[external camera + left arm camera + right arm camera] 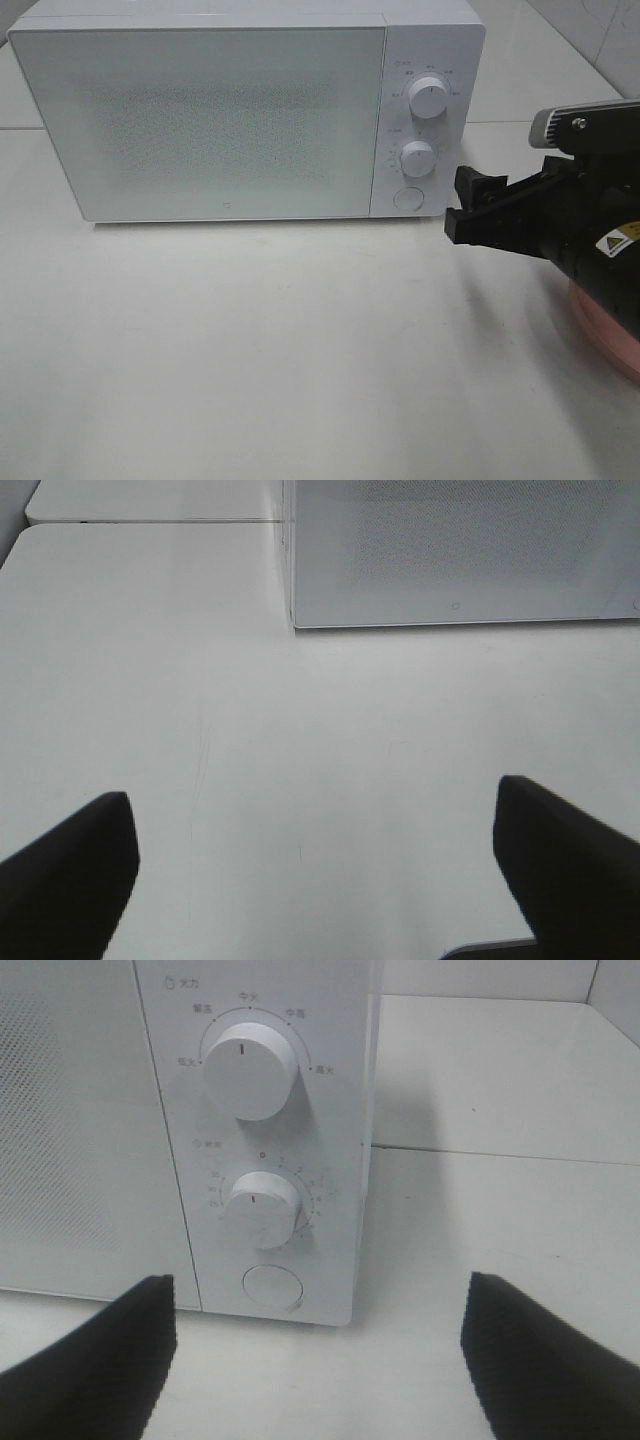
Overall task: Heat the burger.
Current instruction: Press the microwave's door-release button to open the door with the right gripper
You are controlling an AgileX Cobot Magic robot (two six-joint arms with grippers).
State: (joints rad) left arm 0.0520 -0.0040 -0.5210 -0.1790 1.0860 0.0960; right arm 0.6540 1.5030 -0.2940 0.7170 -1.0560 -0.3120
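Left jaws: released, fingers [60, 880] wide apart, empty, above counter [250, 700]. Microwave [200, 120]: door shut, small mark on lower edge unreadable. Upper knob [247, 1068]: heading 火力, 中火 at top. Lower knob [262, 1208]: numerals too small. Round button [272, 1287] beneath. Right jaws: released, empty, facing panel. Pink plate [610, 345] under right arm [590, 220]. Burger not visible.

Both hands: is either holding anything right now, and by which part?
Nothing is held. The right hand stands open facing the microwave; the left hand is open above the table.
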